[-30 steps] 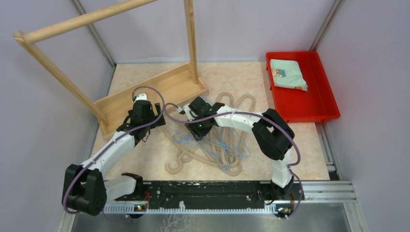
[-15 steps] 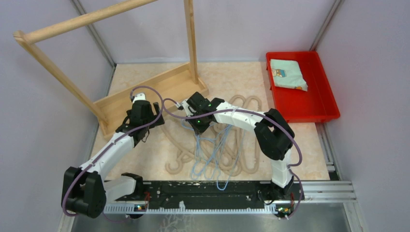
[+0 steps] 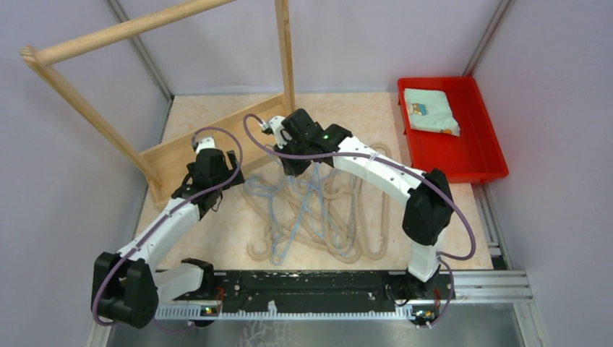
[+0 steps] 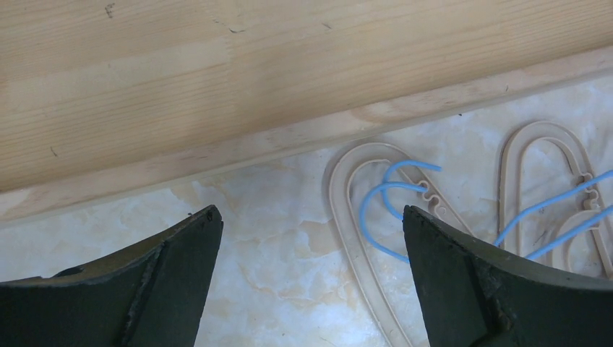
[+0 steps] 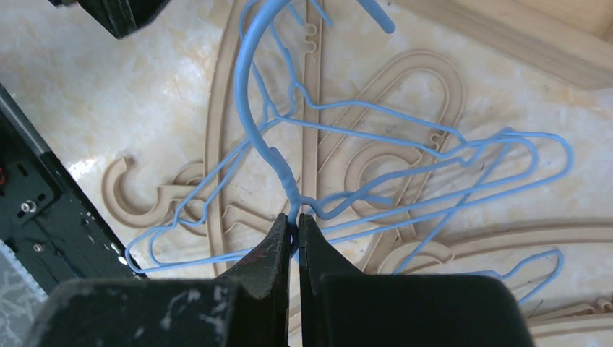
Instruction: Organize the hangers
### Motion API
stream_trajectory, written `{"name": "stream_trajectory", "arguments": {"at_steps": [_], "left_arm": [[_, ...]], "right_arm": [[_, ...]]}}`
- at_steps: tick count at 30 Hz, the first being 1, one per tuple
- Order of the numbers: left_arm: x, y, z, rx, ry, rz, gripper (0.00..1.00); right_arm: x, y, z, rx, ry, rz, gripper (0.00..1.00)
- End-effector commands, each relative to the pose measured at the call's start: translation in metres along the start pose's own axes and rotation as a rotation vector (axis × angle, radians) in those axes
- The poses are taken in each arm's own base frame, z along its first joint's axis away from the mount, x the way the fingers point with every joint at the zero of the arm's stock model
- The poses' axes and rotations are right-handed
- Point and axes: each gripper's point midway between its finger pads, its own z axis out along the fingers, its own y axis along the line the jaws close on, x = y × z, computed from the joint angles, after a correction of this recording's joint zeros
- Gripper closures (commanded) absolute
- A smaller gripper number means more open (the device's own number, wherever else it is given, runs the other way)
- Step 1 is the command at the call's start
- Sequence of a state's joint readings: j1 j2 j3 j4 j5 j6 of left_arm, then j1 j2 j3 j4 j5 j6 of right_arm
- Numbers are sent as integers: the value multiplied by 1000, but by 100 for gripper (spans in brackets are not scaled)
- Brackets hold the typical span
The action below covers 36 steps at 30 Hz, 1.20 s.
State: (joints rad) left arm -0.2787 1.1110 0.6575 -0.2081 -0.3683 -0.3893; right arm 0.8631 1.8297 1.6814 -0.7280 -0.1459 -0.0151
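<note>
**My right gripper pinches one thin light-blue wire hanger by its neck, out of the tangle.**

I grip it at the twisted neck just under the hook. I judge that is the one spot where a single wire can be taken apart from its blue neighbours, which cross it and may drag along. The thicker beige rounded hangers lie flat beneath on the marbled tabletop, between my two arms. My left gripper hangs spread wide and empty just beside the base of the tall wooden rack, likely placed to help near the rail.
</note>
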Motion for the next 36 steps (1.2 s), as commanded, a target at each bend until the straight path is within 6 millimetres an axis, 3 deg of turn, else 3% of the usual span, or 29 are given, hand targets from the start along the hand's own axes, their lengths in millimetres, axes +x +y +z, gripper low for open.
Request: {"name": "stream_trajectory", "arguments": {"at_steps": [1,6,13,17,18,23,29,36], "left_arm": [[-18,-2,-4,0,-48,-33,0],[-18,-1,-6,-1,-51,-35,0],[-19,-2,-5,4,-53,-40,0],[-19,-3,-5,5,-52,-40,0],[-19,-3,-5,6,-52,-40,0],[-19,-3,-4,6,-49,-32,0],[-21,-4,-3,3,-48,-19,0],[-21,-2,-3,-3,-47,-2,0]], "right_arm": [[-39,1,-45,2,-131,3,100],[-51,-19,-74,136,-198,1,100],[-77,-9,-103,38,-285,22,100],[-85,-18,-114,97,-312,14,100],[-89,-21,-126,124,-341,10,100],[-87,-46,-136,275,-379,26,100],[-79,-100,-154,596,-433,141,100],[-72,-128,-180,793,-474,198,100]]}}
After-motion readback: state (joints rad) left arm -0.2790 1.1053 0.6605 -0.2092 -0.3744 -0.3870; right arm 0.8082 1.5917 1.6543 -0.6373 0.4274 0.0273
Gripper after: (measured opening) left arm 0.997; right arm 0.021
